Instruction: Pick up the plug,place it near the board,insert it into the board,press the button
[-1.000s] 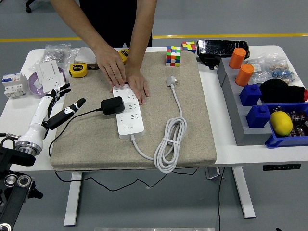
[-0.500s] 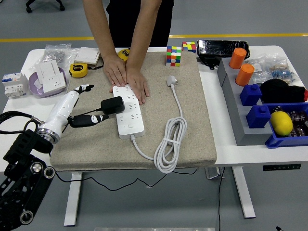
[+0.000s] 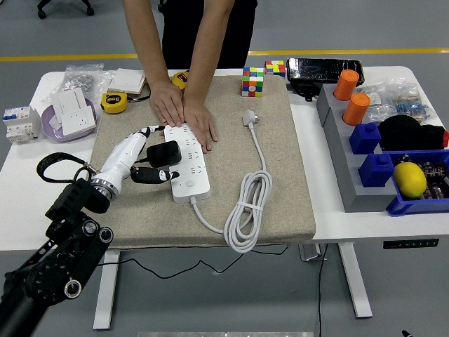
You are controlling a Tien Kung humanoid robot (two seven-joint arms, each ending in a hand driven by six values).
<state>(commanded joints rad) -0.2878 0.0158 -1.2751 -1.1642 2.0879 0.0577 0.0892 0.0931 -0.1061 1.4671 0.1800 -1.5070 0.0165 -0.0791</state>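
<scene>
The plug sits between the left hand's fingers, apparently gripped.

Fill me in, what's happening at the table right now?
The robot's left hand has reached in over the beige mat to the black plug, which sits against the left side of the white power strip. Its fingers are around the plug, though a firm grasp isn't clear. A person's hands press down on the strip's far end, steadying it. The right arm is out of view.
</scene>
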